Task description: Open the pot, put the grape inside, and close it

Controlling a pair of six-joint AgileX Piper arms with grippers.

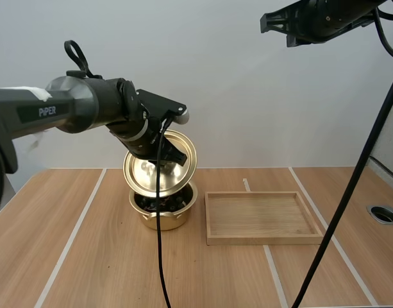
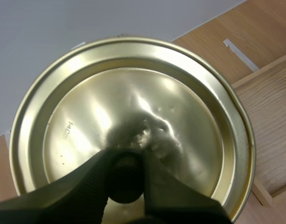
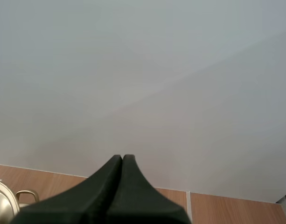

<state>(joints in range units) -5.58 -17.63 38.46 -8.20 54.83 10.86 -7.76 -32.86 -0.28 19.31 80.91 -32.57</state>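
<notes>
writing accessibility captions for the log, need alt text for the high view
The left gripper holds a round gold metal lid tilted over an open gold metal pot with dark grapes inside, on a wooden table. A shallow rectangular wooden tray lies to the pot's right; the right gripper hangs high, shut.

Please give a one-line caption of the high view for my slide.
The left gripper holds the lid tilted over the pot; a wooden tray lies beside the pot.
</notes>
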